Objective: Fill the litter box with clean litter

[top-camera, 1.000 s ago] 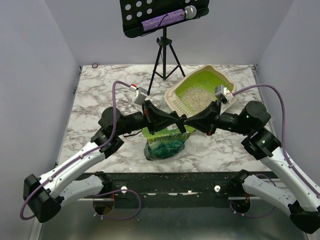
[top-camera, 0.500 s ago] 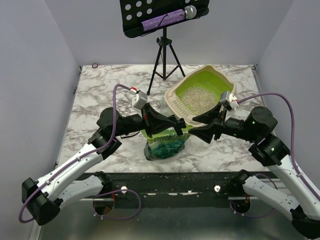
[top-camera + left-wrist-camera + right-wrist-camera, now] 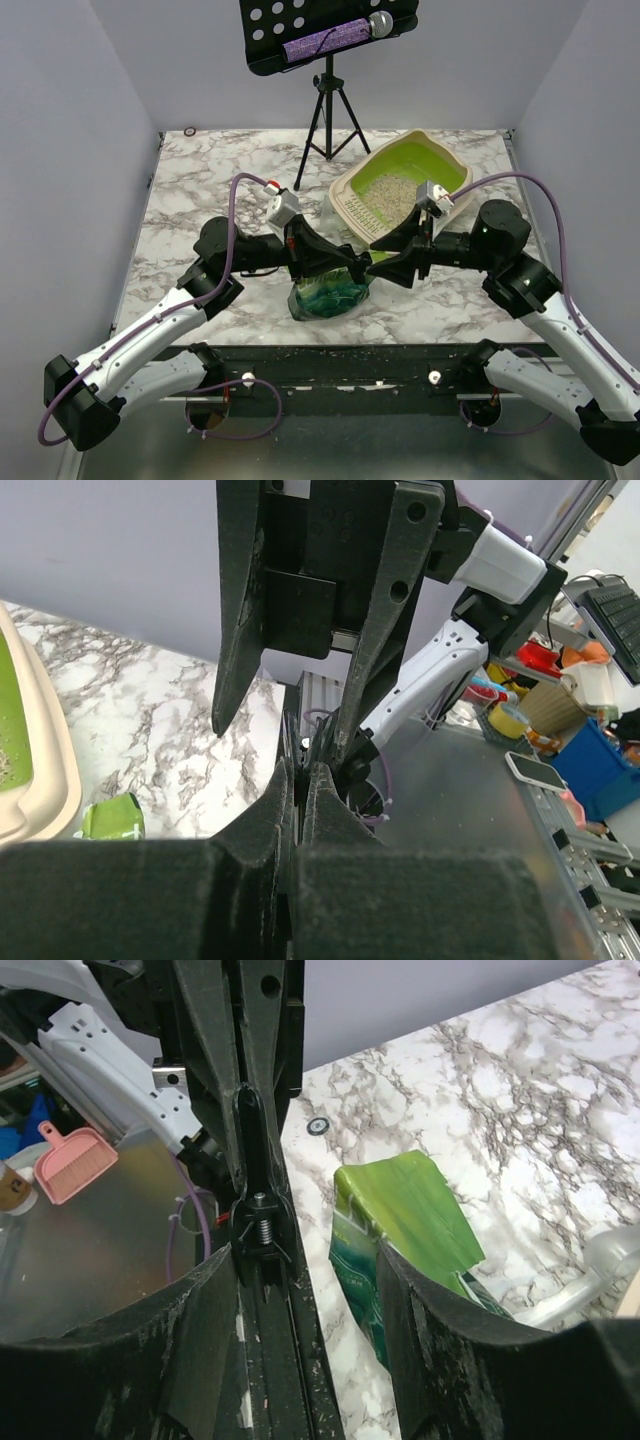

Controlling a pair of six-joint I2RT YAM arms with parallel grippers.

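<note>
The beige litter box [image 3: 437, 146], lime-green inside, sits at the back right of the marble table. Pale litter [image 3: 388, 192] covers part of its floor. Its rim shows at the left edge of the left wrist view [image 3: 40, 780]. A glossy green bag [image 3: 333, 292] stands near the front edge, just in front of the box. My left gripper [image 3: 360, 263] is shut over the bag's top, and nothing shows between its fingers [image 3: 298, 770]. My right gripper [image 3: 385, 262] is open, facing the left one. The bag's top [image 3: 400, 1210] lies by its right finger [image 3: 450, 1310].
A black music stand on a tripod [image 3: 328, 110] stands at the back centre, holding a microphone with a purple handle [image 3: 325, 42]. A small ring [image 3: 190, 131] lies at the back left corner. Loose granules dot the dark front ledge [image 3: 350, 352].
My right gripper let go and drew back to the right, then came back toward the bag with its jaws open. My left gripper sank slightly toward the bag's top.
</note>
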